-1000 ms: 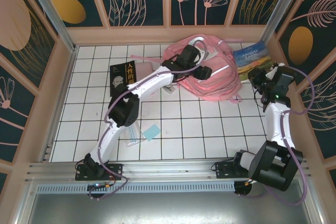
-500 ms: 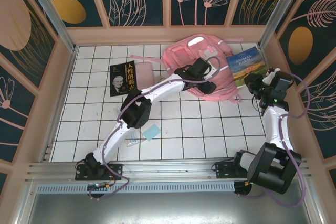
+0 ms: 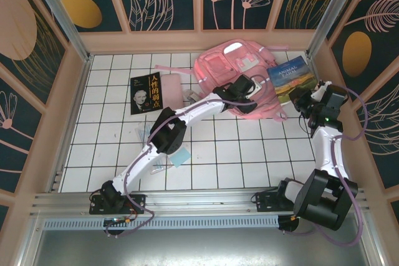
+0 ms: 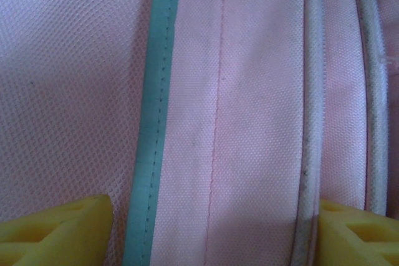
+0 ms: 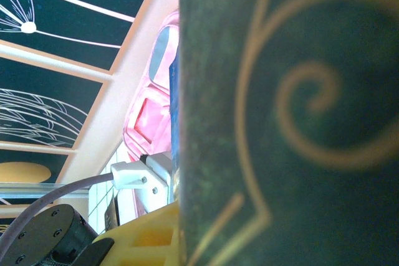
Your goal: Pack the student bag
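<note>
The student bag (image 3: 218, 70), a big soft pink backpack, lies at the back of the tiled floor. My left gripper (image 3: 252, 87) reaches over the middle of its near part. In the left wrist view it is open, its yellow fingertips (image 4: 56, 232) wide apart just above pink mesh fabric (image 4: 249, 91) with a teal strip (image 4: 153, 123) and white piping. My right gripper (image 3: 300, 95) is shut on a landscape-cover book (image 3: 290, 74) and holds it beside the bag's right edge. That book's dark green cover (image 5: 280, 123) stands against one yellow finger (image 5: 140, 238), with the bag (image 5: 146, 116) behind it.
A black book (image 3: 145, 93) and a small flat pink case (image 3: 173, 86) lie left of the bag. A pale blue card (image 3: 181, 157) and a clear item (image 3: 157, 165) lie under the left arm. Wooden walls (image 3: 62, 116) ring the floor.
The left arm has come down toward the bag, which settled flatter. The right gripper has moved the book only slightly.
</note>
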You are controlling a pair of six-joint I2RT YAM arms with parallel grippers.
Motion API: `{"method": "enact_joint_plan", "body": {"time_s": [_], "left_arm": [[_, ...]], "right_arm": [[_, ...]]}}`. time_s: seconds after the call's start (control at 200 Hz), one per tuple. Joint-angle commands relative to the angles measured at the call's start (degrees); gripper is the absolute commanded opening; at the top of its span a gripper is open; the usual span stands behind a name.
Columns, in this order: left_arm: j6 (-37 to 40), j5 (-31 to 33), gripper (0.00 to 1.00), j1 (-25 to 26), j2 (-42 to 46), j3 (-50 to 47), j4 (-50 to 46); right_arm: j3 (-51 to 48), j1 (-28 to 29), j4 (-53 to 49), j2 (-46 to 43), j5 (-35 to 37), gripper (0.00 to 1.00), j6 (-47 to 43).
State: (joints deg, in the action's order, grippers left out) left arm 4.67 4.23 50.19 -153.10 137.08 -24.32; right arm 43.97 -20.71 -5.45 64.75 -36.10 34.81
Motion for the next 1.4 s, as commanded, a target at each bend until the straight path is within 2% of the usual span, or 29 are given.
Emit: {"method": "enact_joint_plan", "body": {"time_s": [0.0, 0.07, 0.165, 0.195, 0.23, 0.36, 0.575, 0.745, 0.871, 1.026, 1.121, 1.181, 1.286, 1.396], "left_arm": [[3.21, 3.03, 0.66, -1.5, -5.28, -1.41, -6.84], [2.74, 3.08, 0.42, -1.61, -5.11, -2.83, -7.76], [1.77, 0.65, 0.25, -1.79, -3.05, -5.87, -6.15], [0.97, -0.64, 0.16, -1.85, -2.29, -6.51, -5.38], [-0.24, -1.98, 0.0, -2.03, -1.11, -7.31, -4.25], [-7.41, -8.38, 0.0, -3.58, 5.91, -12.03, 3.29], [-21.58, -20.93, 0.0, -9.32, 18.52, -19.41, 16.28], [-32.03, -32.01, 0.0, -13.65, 20.38, -17.69, 21.48], [-39.81, -37.91, 0.0, -15.97, 19.37, -14.17, 24.96], [-45.31, -40.75, 0.0, -17.59, 18.34, -9.98, 26.98], [-41.98, -38.92, 0.0, -17.21, 18.01, -8.06, 23.87], [-42.55, -39.02, 0.0, -17.64, 18.39, -9.35, 24.33], [-51.73, -42.02, 0.0, -18.85, 19.0, -14.18, 34.38], [-59.07, -47.32, 0.0, -19.09, 15.4, -10.11, 38.85]], "right_arm": [[1.42, -0.41, 2.45, -2.18, -1.34, 0.0, -0.99], [1.63, -0.38, 2.68, -2.41, -1.36, 0.0, -0.64], [2.11, -0.39, 2.49, -2.64, -1.34, 0.0, -0.51], [2.23, -0.41, 2.38, -2.81, -1.35, 0.0, -0.53], [2.49, -0.41, 2.08, -2.91, -1.34, 0.0, -0.57], [3.62, -0.55, 0.51, -3.9, -0.72, 0.0, -0.87], [5.2, -3.12, -1.02, -7.41, 2.35, 0.0, 0.01], [3.79, -4.58, -0.81, -10.47, 5.27, 0.0, 1.31], [2.57, -5.04, -1.72, -11.09, 4.95, 0.0, 1.43], [0.02, -5.04, -1.11, -11.47, 0.67, 0.0, 1.01], [-0.89, -5.0, -0.89, -12.05, -1.17, 0.0, 1.17], [-0.73, -4.88, -1.32, -12.48, -1.83, 0.0, 1.23], [0.05, -4.32, -2.61, -13.34, -3.03, 0.0, 1.19], [-0.23, -2.81, -3.56, -14.73, -3.5, 0.0, 2.15]]}}
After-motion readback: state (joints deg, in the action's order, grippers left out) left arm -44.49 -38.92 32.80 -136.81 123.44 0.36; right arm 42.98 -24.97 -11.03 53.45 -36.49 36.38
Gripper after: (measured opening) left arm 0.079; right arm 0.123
